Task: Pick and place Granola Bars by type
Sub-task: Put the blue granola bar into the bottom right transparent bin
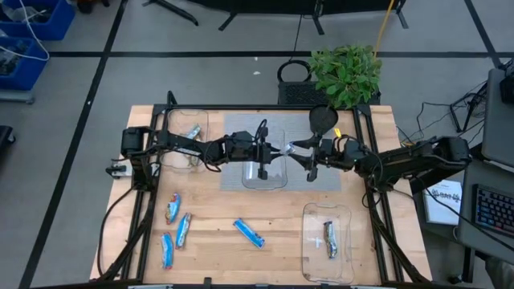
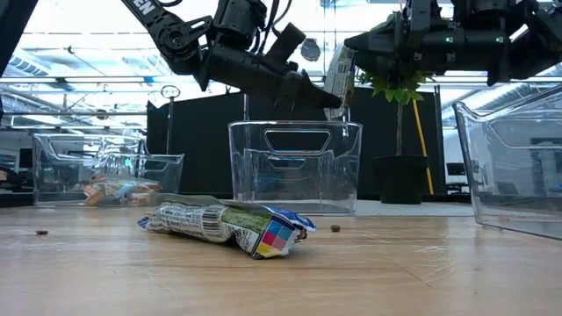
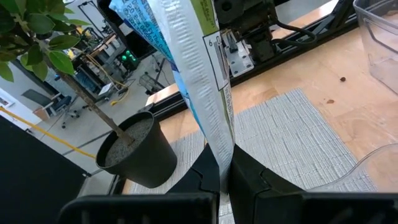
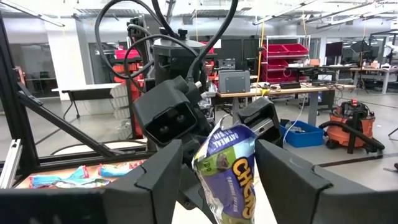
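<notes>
Here the left hand (image 1: 283, 150) pinches a blue granola bar (image 2: 339, 77) above the middle clear tray (image 1: 264, 181). The right hand (image 1: 299, 148) is half open around the bar's other end. More blue bars (image 1: 178, 229) lie on the bench (image 1: 273, 213).

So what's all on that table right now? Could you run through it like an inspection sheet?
Surface: wooden table with a grey mat in the middle.
Job's things: four blue bars loose on the wood; one bar in the right tray; bars in the left tray; middle tray looks empty; one bar held above it.
Clutter: crumbs on the wood.
Grippers: left tool shut on the held bar; right tool open around the same bar.
Cables: bundles along both arms.
Surroundings: potted plant behind the table, keyboard on the right.
</notes>
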